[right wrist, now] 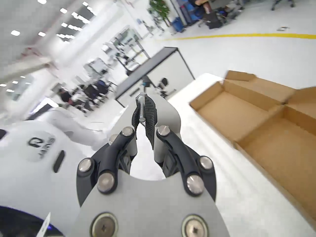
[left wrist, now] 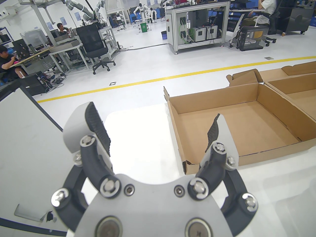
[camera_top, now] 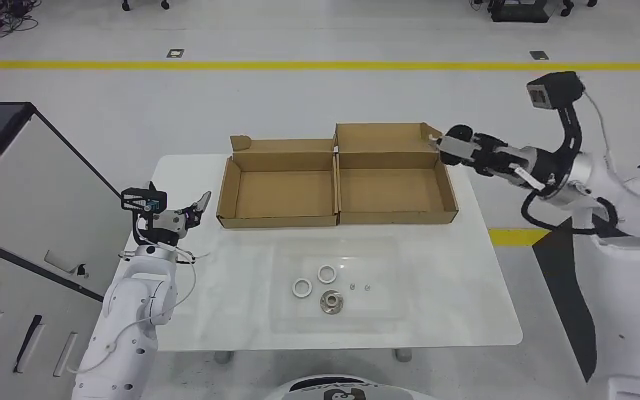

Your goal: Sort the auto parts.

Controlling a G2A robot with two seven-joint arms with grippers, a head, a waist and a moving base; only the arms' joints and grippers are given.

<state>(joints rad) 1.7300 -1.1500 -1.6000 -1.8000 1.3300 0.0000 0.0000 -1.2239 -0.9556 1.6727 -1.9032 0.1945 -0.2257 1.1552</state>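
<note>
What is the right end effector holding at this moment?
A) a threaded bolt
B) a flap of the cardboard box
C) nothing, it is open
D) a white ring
A: in the right wrist view the right end effector is shut on a threaded bolt, which is gripped between its two pads.

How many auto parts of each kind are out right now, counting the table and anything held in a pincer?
White rings: 2
Metal flanged part: 1
Small metal bits, too small to identify: 2
Bolt, clamped in the right pincer: 1
Total: 6
</note>
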